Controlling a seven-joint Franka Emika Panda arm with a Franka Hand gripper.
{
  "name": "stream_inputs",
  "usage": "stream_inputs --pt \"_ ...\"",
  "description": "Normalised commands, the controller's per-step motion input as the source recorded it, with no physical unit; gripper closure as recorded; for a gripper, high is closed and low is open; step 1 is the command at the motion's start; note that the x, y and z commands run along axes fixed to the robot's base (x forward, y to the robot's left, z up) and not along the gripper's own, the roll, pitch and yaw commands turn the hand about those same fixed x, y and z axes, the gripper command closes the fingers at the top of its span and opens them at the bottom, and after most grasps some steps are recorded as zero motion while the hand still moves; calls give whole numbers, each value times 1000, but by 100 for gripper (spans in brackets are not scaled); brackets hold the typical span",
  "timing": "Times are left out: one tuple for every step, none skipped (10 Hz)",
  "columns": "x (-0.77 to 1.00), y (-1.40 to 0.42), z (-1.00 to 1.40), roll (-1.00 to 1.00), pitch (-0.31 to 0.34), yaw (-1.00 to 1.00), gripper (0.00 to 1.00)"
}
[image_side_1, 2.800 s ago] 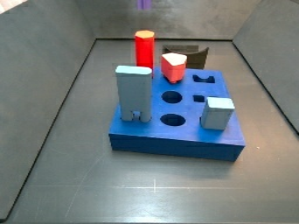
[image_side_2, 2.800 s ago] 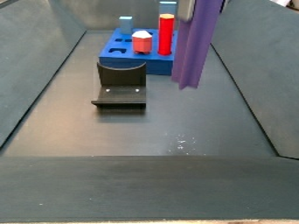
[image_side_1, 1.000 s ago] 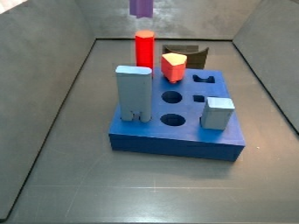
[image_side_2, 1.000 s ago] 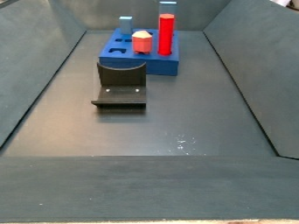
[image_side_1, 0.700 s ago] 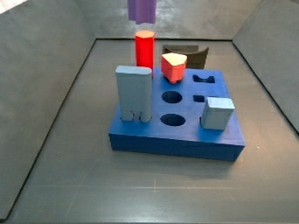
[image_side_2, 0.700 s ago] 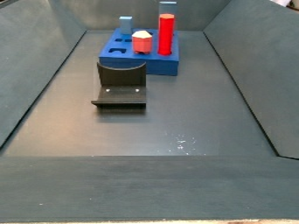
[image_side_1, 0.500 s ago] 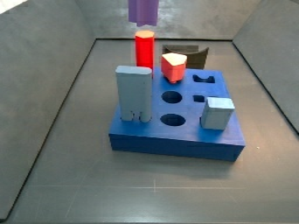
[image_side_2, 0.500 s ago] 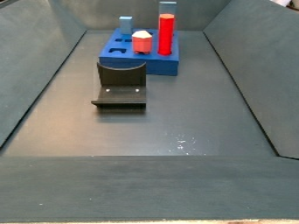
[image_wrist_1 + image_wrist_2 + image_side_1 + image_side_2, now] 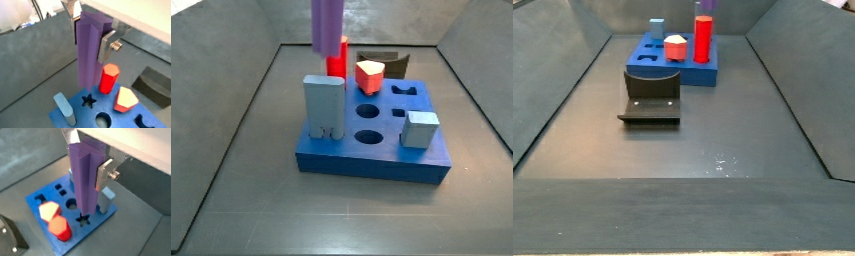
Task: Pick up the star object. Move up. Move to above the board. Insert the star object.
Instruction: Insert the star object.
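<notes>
The gripper (image 9: 90,25) is clamped on the upper end of the star object (image 9: 89,55), its silver finger plates pressed flat against opposite ridged sides of the purple prism in both wrist views. The prism hangs upright straight down from between the fingers (image 9: 105,173), its lower end free in the air. Directly beneath that end lies the board (image 9: 47,198), and in both wrist views the prism's tip lines up over a small star-shaped hole (image 9: 87,101) in the blue top, not yet inside it. Near the tip, below the gripper, stand a red peg (image 9: 109,78), an orange-red piece (image 9: 125,98) and a light-blue block (image 9: 62,105), all seated in the board. In a side view the star object (image 9: 327,27) comes down from the upper edge above the board's (image 9: 372,165) far corner, in front of the red peg (image 9: 337,61); the gripper itself is out of that picture. The fixture (image 9: 651,96) sits on the floor beside the board, well below the gripper.
</notes>
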Motion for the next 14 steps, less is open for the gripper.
stream_inputs --pt "-234 23 -854 0 -209 146 100" --pt "-183 0 -809 0 -234 57 100" --pt "-91 0 -849 0 -211 26 100" --pt "0 14 -820 0 -180 37 100" --pt "94 83 -517 14 -54 0 100" --pt "249 114 -426 109 -19 -117 100" --pt "257 80 -440 104 -26 -111 100" --pt "151 0 -369 59 -71 -97 100" --pt "6 0 -257 7 -53 -69 100" --pt "0 0 -160 0 -21 -46 100" --pt "0 0 -146 0 -14 0 100" --pt "0 0 -194 24 -14 14 100" --pt "6 0 -243 59 -4 151 100" --pt "23 0 -206 57 0 214 100"
